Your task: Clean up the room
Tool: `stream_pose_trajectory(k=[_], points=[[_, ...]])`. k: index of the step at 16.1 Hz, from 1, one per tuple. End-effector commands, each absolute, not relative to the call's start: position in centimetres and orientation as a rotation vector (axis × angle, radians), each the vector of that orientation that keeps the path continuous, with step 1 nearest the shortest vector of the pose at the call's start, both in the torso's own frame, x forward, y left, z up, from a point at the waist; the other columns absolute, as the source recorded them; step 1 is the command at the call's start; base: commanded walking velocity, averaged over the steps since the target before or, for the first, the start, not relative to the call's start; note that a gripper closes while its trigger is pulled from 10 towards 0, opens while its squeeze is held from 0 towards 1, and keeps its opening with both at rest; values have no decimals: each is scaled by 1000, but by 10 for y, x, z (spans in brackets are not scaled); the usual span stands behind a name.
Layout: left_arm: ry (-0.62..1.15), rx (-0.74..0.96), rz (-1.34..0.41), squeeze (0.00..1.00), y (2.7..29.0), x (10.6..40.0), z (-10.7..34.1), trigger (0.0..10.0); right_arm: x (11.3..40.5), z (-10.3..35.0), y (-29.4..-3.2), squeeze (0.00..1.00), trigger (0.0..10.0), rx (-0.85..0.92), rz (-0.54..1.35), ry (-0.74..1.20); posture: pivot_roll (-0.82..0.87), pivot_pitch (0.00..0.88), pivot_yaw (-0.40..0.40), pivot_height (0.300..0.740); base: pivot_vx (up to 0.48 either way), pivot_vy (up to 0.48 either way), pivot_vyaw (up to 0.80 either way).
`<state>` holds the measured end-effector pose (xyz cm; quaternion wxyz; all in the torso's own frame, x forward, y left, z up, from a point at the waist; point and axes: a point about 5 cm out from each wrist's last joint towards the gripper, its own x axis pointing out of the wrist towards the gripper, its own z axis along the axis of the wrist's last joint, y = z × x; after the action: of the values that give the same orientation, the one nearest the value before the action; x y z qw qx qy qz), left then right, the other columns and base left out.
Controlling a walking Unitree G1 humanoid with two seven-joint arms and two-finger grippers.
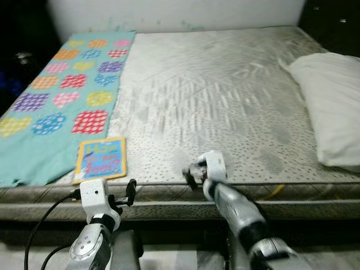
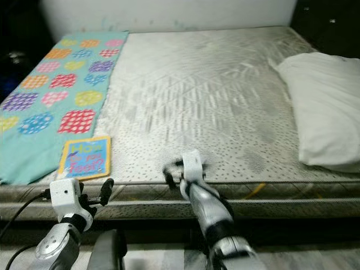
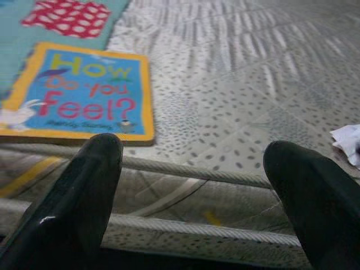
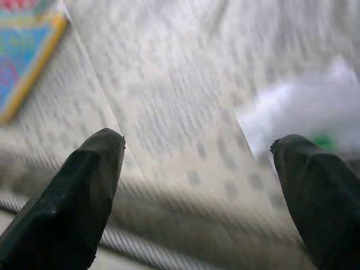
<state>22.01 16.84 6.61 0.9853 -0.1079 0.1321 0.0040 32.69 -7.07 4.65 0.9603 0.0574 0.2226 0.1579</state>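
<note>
Lower frame: left end effector [image 1: 130, 191] and right end effector [image 4: 197, 163] open; thin stiff book [image 1: 101, 158] near mattress [image 1: 225, 101] edge, best pinched by its rim.

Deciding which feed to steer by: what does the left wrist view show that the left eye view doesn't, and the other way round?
Left wrist: the book title, "How Do you feel?", readable, and a white scrap on the mattress. Left eye: the pillow, right gripper at the mattress edge. Both: the book, patterned blanket, mattress and open left gripper.
</note>
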Motion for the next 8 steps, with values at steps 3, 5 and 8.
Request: stream_pose_trajectory(k=[3,5,8], points=[[271,-183,17,0,171,212,73,10000,338,61,-58,0,10000,214,176,366,192,67,33,555,0,0,0],[279,-179,24,0,171,209,75,10000,344,71,-56,0,10000,162,105,311,198,66,32,555,0,0,0],[274,-176,40,0,169,205,78,10000,349,87,-45,0,10000,27,127,185,234,70,17,555,0,0,0]])
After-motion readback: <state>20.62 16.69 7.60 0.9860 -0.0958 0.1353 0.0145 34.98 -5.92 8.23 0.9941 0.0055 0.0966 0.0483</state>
